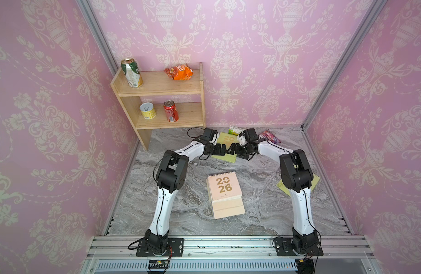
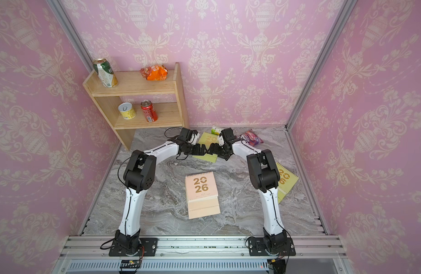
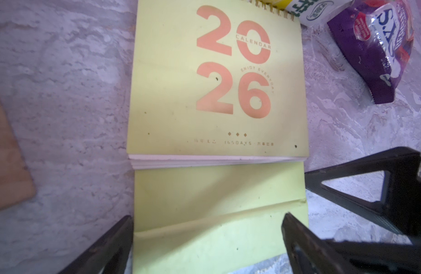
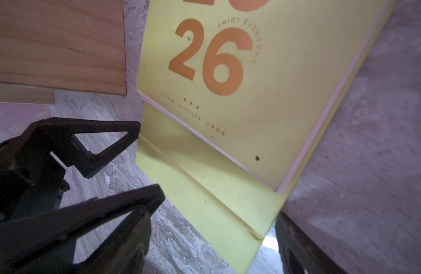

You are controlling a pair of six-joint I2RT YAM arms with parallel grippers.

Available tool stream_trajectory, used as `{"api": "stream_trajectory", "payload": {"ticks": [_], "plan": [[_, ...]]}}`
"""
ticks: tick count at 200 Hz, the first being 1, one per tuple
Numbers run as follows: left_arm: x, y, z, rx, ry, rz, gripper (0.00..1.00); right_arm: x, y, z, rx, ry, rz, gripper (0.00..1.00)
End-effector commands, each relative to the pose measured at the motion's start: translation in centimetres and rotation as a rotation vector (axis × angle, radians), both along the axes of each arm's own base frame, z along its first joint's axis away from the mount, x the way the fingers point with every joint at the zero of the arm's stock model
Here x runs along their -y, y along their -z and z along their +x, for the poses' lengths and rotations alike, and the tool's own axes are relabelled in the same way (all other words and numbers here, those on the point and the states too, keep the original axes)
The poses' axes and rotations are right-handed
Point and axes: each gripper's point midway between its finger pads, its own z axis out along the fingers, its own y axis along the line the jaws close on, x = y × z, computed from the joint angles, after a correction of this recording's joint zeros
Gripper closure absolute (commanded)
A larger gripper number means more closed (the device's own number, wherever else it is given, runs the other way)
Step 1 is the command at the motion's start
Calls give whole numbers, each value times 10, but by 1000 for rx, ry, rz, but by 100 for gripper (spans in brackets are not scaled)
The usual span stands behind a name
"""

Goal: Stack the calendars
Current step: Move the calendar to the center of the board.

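A yellow-green calendar (image 1: 225, 138) (image 2: 208, 138) with "2026" on its cover lies flat at the back middle of the marble table. Both grippers meet over its near end. My left gripper (image 1: 222, 150) (image 3: 209, 239) is open, its fingers standing either side of the calendar's base flap (image 3: 204, 201). My right gripper (image 1: 233, 148) (image 4: 216, 227) is open too, with a corner of that flap (image 4: 216, 213) between its fingers. A peach-pink calendar (image 1: 225, 187) (image 2: 201, 187) tops a pile at the table's middle. Another yellow-green calendar (image 1: 315, 179) (image 2: 286, 180) lies at the right, partly behind my right arm.
A purple snack packet (image 1: 270, 136) (image 3: 375, 47) lies to the right of the back calendar, and a small green-white carton (image 1: 234, 130) (image 3: 311, 11) lies just behind it. A wooden shelf (image 1: 162, 87) (image 4: 57, 42) with cans and an orange packet stands at the back left, close to the calendar.
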Motion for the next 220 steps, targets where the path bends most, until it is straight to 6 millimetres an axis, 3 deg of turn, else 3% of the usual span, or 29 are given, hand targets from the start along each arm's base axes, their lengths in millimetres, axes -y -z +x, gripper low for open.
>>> {"api": "stream_trajectory", "payload": {"ticks": [1,98,146,220], "plan": [[16,12,-32,-104,29,-41,3,-5,19,-12,-56,-3,6,17],[24,-3,-69,-99,37,-84,3,-2,12,-42,-60,5,25,18],[24,-16,-88,-81,37,-104,4,2,-4,-60,-32,12,23,18],[3,-37,-65,-9,-3,-45,2,34,-17,-53,-2,59,-35,18]]}}
